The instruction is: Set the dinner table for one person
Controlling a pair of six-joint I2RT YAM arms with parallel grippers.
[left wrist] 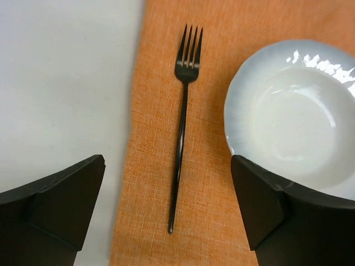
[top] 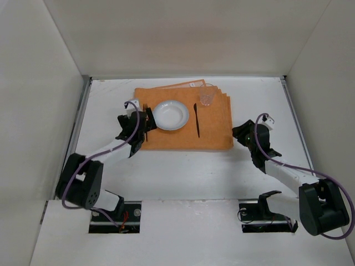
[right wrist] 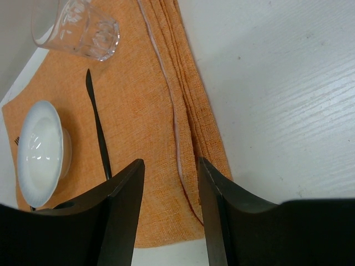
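My left gripper (left wrist: 167,177) hung with jaws wide apart astride the black fork (left wrist: 181,127), which lay flat on the orange placemat (left wrist: 150,194) beside the white bowl (left wrist: 288,116); my right gripper (right wrist: 169,166), also parted, hovered near the placemat's right edge. The dinner table (top: 183,172) lay beneath it all, hard and fixed, nothing to grip. I judged the fork light, stiff and slick, best pinched mid-handle.

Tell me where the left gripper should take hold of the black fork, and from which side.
Probably mid-handle of the fork, straight down from above, fingers either side of the slim stem. It lies flat on the placemat, so nothing offers from the side. The open left gripper straddles it; the bowl crowds one finger.
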